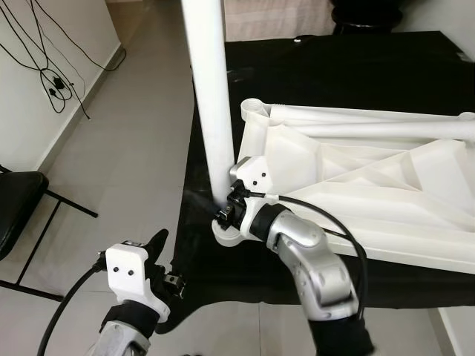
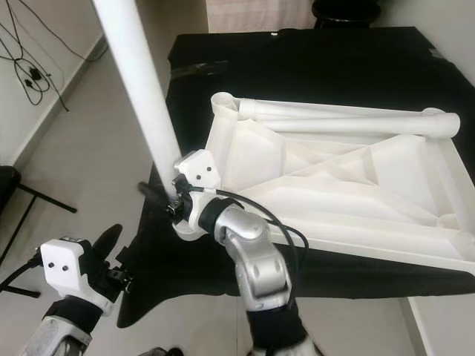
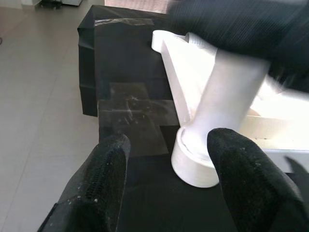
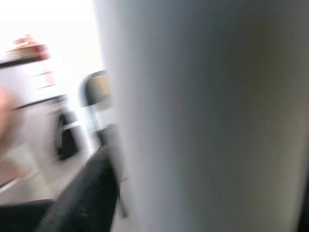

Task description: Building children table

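Head camera: the white plastic table top [image 1: 356,185] lies upside down on a black cloth [image 1: 356,67] spread over a raised surface, ribs facing up. It fills my view from 2 to 4 o'clock.

One white table leg [image 1: 209,96] stands upright in the corner socket [image 1: 226,231] at the table's near-left corner, just below picture centre, and runs out of frame at 12 o'clock. Two more legs [image 1: 371,119] lie flat along the table's far edge, toward 2 o'clock.

Right gripper [image 1: 225,206] sits at the base of the standing leg, just above the socket. I read it as clamped around the leg; the right wrist view has the leg [image 4: 203,116] pressed close and blurred, one black finger [image 4: 87,193] beside it.

Left gripper [image 1: 162,261] hangs at 7 o'clock over the cloth's near edge, apart from the leg. In the left wrist view its fingers [image 3: 101,179] are spread wide, holding nothing, socket visible between them.

Black chair [image 1: 18,204] at 9 o'clock; cables [image 1: 52,78] along the wall at 10 o'clock.
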Motion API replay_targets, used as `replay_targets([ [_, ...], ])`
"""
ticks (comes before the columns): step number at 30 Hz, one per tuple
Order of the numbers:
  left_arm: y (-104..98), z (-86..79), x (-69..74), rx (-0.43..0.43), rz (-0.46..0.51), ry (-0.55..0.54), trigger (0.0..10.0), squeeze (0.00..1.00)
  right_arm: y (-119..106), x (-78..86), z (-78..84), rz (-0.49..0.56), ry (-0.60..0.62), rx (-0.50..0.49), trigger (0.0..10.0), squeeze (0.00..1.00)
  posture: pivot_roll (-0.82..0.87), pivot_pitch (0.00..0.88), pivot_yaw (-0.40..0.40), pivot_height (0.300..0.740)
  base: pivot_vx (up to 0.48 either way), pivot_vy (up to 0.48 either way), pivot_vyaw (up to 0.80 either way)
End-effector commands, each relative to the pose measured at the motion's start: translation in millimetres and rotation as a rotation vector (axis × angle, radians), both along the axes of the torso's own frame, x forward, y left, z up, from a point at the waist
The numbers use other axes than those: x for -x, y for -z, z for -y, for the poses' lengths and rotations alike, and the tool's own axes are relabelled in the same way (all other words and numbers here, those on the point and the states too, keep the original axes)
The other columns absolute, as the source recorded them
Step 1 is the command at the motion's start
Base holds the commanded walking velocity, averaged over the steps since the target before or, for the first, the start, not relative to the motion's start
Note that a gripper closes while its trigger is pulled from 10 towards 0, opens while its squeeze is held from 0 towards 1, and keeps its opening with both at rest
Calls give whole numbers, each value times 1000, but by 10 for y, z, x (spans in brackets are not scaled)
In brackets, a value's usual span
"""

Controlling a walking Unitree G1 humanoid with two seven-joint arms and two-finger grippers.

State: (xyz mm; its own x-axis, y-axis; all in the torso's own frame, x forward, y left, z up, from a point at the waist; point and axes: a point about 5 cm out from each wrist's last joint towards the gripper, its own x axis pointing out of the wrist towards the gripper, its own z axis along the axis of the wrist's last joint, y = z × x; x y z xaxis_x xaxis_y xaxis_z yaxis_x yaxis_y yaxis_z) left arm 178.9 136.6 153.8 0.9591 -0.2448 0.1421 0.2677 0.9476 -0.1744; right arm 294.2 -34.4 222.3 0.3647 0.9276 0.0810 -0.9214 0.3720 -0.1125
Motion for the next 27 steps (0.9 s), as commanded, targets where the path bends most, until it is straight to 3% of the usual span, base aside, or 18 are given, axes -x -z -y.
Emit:
replay_targets([
  [1,30,-2,25,-5,-13,-8,10000,0,-37,8,-59,21,-178,-4,10000,1000,80,169,14,740,0,0,0],
  [3,24,4,38,-4,-12,-9,10000,0,-70,-55,-6,52,-246,35,10000,1000,87,178,9,740,0,0,0],
  [4,20,8,49,-4,-11,-11,10000,0,-92,-109,19,82,-298,74,10000,690,90,182,8,740,0,0,0],
  [7,17,10,57,-4,-11,-12,10000,0,-110,-146,41,100,-334,101,10000,690,90,182,8,740,0,0,0],
  [8,12,12,68,-4,-11,-13,10000,0,-134,-184,55,93,-375,115,10000,0,96,189,8,740,0,0,0],
  [11,1,21,95,-4,-13,-11,10000,0,-198,-275,56,73,-469,145,10000,0,105,198,9,740,0,0,0],
  [20,-9,29,123,-4,-17,-9,10000,0,-252,-361,27,51,-549,151,10000,0,111,216,6,740,0,0,0],
  [22,-16,35,140,-4,-19,-8,10000,0,-242,-391,-6,31,-596,152,0,0,116,220,5,740,0,0,0],
  [27,-18,39,149,-4,-20,-10,10000,0,-226,-406,-21,27,-626,154,0,0,119,223,5,740,0,0,0],
])
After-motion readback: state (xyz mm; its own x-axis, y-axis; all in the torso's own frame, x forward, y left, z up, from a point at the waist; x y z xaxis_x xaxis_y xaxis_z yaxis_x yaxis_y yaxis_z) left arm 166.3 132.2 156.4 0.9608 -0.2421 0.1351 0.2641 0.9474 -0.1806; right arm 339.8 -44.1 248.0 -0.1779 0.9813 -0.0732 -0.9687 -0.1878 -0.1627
